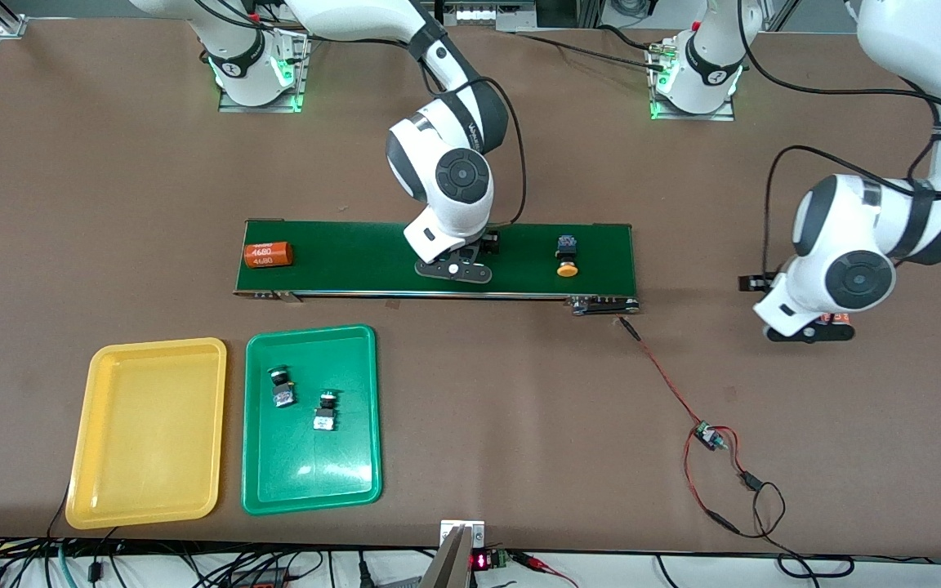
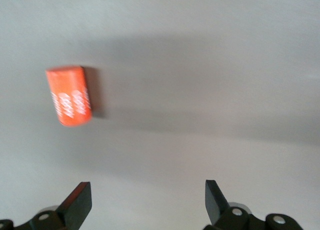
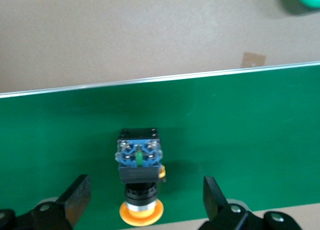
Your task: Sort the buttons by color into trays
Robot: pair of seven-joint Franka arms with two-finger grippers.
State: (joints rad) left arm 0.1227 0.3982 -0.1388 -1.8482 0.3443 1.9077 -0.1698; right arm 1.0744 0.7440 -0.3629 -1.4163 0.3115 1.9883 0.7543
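Underneath, brown table (image 1: 111, 204) with long dark-green conveyor belt (image 1: 356, 245).

Two green-capped buttons (image 1: 281, 386) (image 1: 324, 412) lie on their sides in the green tray (image 1: 311, 490), well apart; the yellow tray (image 1: 144, 490) lies beside it, toward the right arm's end. One yellow-capped button (image 1: 568, 256) lies on the belt (image 1: 340, 261), cap toward the front camera; an orange battery lies there too.
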